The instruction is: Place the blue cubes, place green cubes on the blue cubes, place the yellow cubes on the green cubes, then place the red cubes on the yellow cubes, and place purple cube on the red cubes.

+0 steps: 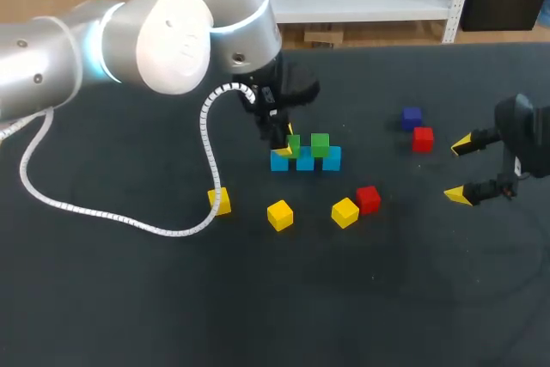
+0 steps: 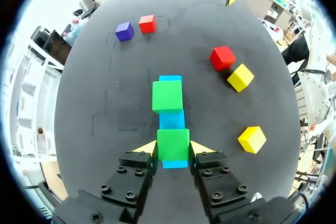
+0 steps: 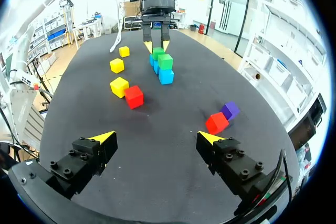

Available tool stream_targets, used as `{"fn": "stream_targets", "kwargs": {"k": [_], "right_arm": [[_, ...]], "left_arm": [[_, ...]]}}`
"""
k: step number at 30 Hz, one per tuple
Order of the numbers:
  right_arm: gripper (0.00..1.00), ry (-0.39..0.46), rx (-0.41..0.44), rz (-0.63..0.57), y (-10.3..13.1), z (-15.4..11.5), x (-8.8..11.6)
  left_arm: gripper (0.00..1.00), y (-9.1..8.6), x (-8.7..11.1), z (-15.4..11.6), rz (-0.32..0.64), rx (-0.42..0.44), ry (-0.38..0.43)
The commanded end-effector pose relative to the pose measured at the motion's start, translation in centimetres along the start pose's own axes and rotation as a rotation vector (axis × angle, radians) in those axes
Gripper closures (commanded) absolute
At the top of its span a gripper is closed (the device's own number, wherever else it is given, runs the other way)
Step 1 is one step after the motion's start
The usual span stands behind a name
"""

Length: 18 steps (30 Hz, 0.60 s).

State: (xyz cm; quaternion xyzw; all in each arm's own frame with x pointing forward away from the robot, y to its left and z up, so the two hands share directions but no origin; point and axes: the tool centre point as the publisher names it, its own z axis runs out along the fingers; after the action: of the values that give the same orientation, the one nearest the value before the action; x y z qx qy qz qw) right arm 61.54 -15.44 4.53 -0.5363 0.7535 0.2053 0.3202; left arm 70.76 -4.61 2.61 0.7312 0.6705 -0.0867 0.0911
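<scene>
Three blue cubes (image 1: 332, 158) stand in a row at mid-table, with two green cubes on top. My left gripper (image 2: 173, 148) is shut on the nearer green cube (image 2: 173, 144), a yellow tip pressing each side; this cube rests on the blue row (image 2: 171, 119). The other green cube (image 1: 320, 144) sits free at the row's right. Three yellow cubes (image 1: 279, 214) lie in front of the row, a red cube (image 1: 368, 198) beside the rightmost. Another red cube (image 1: 422, 138) and the purple cube (image 1: 412, 117) lie right of the stack. My right gripper (image 1: 460, 169) hangs open and empty at the right.
The left arm's white coiled cable (image 1: 129, 217) lies across the dark table top (image 1: 258, 298) at the left, passing the leftmost yellow cube (image 1: 220, 202) and looping back up to the left wrist.
</scene>
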Motion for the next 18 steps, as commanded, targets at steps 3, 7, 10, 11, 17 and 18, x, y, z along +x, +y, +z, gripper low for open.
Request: {"fn": "stream_targets", "kwargs": {"k": [3, 7, 10, 11, 17, 18], "right_arm": [[0.00, -0.003, 0.000, -0.001, -0.04, 0.09, 0.05], [0.00, -0.003, 0.000, -0.001, -0.04, 0.09, 0.05], [0.00, -0.003, 0.000, -0.001, -0.04, 0.09, 0.05], [0.00, -0.003, 0.000, -0.001, -0.04, 0.09, 0.05], [0.00, -0.003, 0.000, -0.001, -0.04, 0.09, 0.05], [0.00, -0.003, 0.000, -0.001, -0.04, 0.09, 0.05]], "left_arm": [[0.67, 0.31, -0.09, 0.05, -0.001, 0.010, 0.005], [0.62, 0.31, -0.09, 0.05, -0.002, 0.011, 0.005], [0.59, 0.31, -0.08, 0.04, -0.002, 0.013, 0.007], [0.58, 0.31, -0.07, 0.05, -0.003, 0.013, 0.007], [0.52, 0.32, 0.00, 0.06, -0.009, 0.013, 0.012], [0.44, 0.33, 0.01, 0.06, -0.010, 0.014, 0.013]]}}
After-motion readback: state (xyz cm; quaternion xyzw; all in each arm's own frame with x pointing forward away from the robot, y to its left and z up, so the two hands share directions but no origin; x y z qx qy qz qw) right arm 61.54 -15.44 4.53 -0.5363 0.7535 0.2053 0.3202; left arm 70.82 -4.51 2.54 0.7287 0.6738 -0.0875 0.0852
